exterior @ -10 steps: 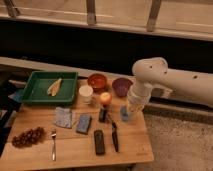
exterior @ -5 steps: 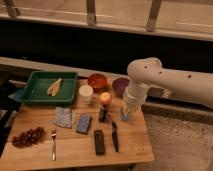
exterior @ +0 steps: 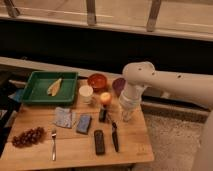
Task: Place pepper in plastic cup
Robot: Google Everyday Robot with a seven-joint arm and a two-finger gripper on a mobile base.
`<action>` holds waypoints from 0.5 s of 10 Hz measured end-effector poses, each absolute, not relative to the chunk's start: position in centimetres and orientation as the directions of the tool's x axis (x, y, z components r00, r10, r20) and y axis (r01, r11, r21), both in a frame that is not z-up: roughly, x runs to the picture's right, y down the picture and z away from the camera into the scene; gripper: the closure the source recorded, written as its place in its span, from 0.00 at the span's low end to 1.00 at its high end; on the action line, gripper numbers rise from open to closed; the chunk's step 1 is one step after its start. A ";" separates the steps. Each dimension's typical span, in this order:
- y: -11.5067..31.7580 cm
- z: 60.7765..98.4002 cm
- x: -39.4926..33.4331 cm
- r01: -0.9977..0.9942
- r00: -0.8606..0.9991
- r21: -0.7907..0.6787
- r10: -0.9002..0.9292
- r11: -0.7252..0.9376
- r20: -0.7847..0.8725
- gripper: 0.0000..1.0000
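Observation:
My gripper (exterior: pixel 126 112) hangs at the end of the white arm, pointing down over the right side of the wooden table (exterior: pixel 75 155). It is shut, and I cannot make out anything between its tips. I cannot make out the plastic cup (exterior: pixel 125 119), which is likely covered by the gripper. The pepper is hidden from view.
A purple bowl (exterior: pixel 117 85), a red-orange bowl (exterior: pixel 97 81), a white cup (exterior: pixel 86 93) and a round orange fruit (exterior: pixel 105 98) stand left of the arm. A green tray (exterior: pixel 37 92) sits at back left. A knife (exterior: pixel 115 137), a fork (exterior: pixel 53 145), grapes (exterior: pixel 27 136) and a sponge (exterior: pixel 83 123) lie in front.
The arm and its wrist have shifted a little to the left over the table's right side. Nothing on the table has moved.

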State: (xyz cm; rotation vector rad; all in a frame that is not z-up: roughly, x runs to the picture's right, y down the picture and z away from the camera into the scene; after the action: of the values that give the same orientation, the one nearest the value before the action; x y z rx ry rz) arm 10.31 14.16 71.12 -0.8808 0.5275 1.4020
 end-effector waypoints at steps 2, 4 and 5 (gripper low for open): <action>14.4 71.8 10.8 -0.975 0.125 -0.208 0.600 -0.072 -0.790 0.94; 14.2 72.1 11.9 -0.978 0.101 -0.188 0.596 -0.086 -0.797 0.93; 14.0 72.3 12.4 -0.980 0.089 -0.177 0.596 -0.092 -0.798 0.90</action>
State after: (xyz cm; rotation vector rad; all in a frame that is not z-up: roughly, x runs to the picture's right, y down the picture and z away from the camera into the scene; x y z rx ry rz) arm 12.42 13.97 72.26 -0.8917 0.5664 1.4405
